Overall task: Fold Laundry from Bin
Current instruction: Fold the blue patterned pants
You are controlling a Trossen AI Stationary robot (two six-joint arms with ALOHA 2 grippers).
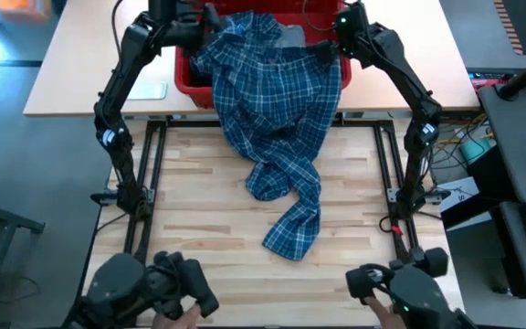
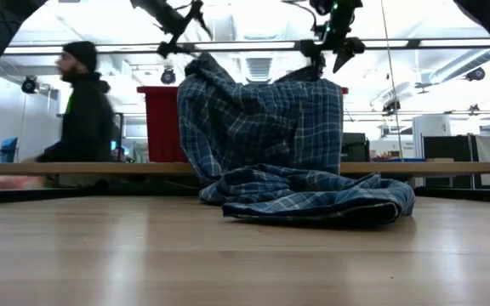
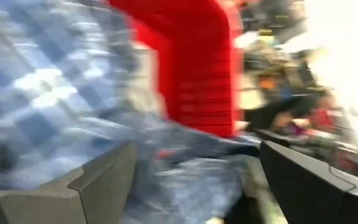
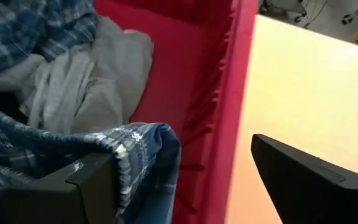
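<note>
While the plaid shirt (image 1: 277,119) drapes from the bin (image 1: 187,80) onto the surface (image 1: 199,201), left gripper (image 1: 210,18) and right gripper (image 1: 325,50) gape empty.

Plaid shirt (image 1: 277,110) draped from bin (image 1: 186,80) onto table (image 1: 199,201) (T-shirt (image 4: 86,81) inside bin, behind).

No text, label, brand, number or sign can be read in any view. The plaid shirt (image 1: 277,119) shows only its checked pattern, and the red bin (image 1: 190,78) has plain walls with no marking. Anything printed in the room behind is too blurred or too small to make out.
</note>
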